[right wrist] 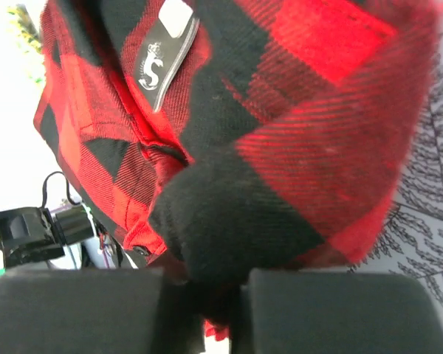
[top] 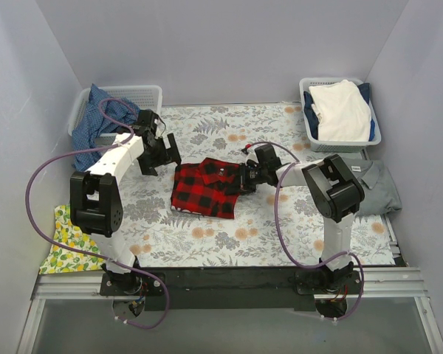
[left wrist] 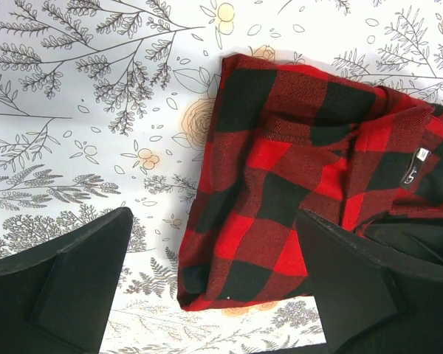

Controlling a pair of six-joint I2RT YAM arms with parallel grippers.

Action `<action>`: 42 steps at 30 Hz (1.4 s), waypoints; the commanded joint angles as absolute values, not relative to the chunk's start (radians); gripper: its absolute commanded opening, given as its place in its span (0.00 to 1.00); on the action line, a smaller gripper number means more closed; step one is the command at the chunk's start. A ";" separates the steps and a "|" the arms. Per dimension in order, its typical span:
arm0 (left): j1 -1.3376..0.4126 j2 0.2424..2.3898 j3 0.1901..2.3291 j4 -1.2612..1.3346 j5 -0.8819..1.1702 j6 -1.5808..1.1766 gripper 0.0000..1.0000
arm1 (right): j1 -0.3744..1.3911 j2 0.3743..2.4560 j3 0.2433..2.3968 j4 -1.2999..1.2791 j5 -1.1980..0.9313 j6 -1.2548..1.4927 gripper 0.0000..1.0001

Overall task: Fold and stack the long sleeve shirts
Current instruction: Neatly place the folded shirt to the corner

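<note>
While the right gripper [right wrist: 205, 291] pinches the plaid shirt [top: 203, 189], whose black label [right wrist: 165, 53] reads "S", the left gripper [left wrist: 213, 221] gapes.

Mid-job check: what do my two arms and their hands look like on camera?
The left arm and right arm are white links with chunky black joint housings, bolted to a black base rail. A purple cable loops along each. The left hand and right hand are black, each with two broad, flat matte fingers. No markings visible.
</note>
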State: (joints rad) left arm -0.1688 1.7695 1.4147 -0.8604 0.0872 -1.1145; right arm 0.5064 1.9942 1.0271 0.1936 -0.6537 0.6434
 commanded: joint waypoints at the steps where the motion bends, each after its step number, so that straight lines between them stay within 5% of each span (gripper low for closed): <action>1: -0.152 1.720 1.437 -0.856 0.127 -1.095 0.94 | 0.532 2.013 1.026 -0.044 -0.462 0.563 0.01; 13: -0.153 1.733 1.424 -0.792 0.207 -1.097 0.91 | 0.395 1.662 1.124 -0.644 -0.071 0.116 0.01; 24: -0.173 1.729 1.361 -0.750 0.253 -1.109 0.90 | 0.146 1.490 1.252 -0.935 0.205 -0.038 0.01; 42: -0.184 1.749 1.348 -0.776 0.252 -1.108 0.91 | -0.215 1.503 1.305 -0.943 0.555 -0.054 0.01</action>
